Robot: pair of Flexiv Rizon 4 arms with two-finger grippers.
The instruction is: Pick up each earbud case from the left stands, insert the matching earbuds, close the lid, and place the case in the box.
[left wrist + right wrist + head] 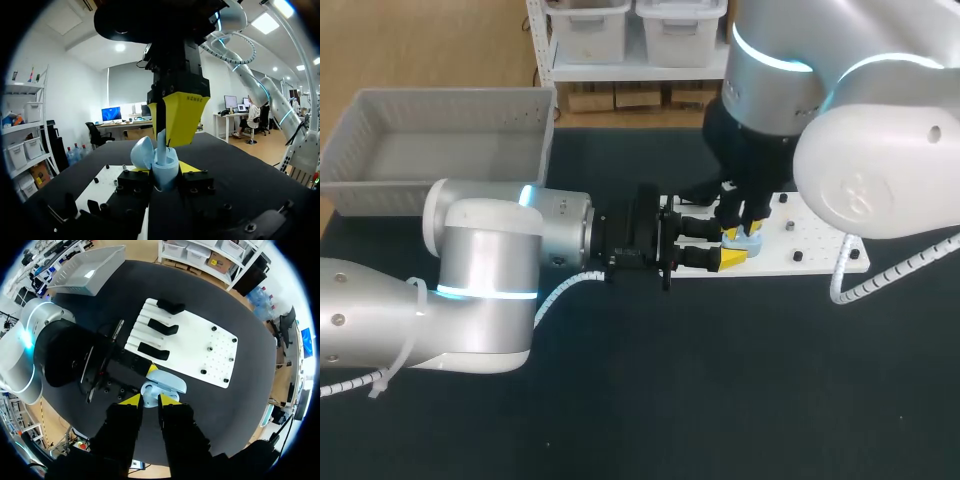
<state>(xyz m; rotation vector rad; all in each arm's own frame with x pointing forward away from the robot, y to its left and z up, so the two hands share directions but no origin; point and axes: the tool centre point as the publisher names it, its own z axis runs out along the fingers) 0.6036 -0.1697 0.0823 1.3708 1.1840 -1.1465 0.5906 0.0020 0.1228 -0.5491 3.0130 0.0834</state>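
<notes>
At your far left the grey box (380, 195) sits well apart from the work, ready for the finished case. Your left claw (732, 246) lies level over the bench (720, 380) and pinches the pale blue earbud case (165, 172) from both sides with its lid tipped open, probably to steady it. Your right claw (150, 400) hangs straight above, its tips nearly together on a pale earbud (161, 145) whose stem stands in the case. Further right lies the white board (200, 345) with black stands (162, 327). The print on a yellow tip is too small to read
</notes>
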